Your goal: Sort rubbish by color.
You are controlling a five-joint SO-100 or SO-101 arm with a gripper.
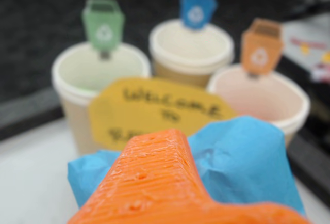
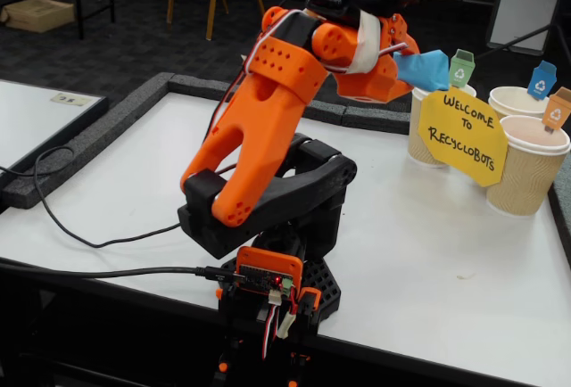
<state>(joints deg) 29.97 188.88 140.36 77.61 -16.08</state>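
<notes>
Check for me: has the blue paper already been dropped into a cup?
No: in the fixed view the blue paper lump is clamped in the hand, raised in front of the cups.

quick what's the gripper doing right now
Gripper: closed on the blue paper lump, held up near the cups.

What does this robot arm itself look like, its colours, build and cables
The arm is bright orange ridged printed plastic on black joint blocks and a black base. White tape wraps near the gripper. Black cables trail across the table, and a small board with a red light sits on the base.
</notes>
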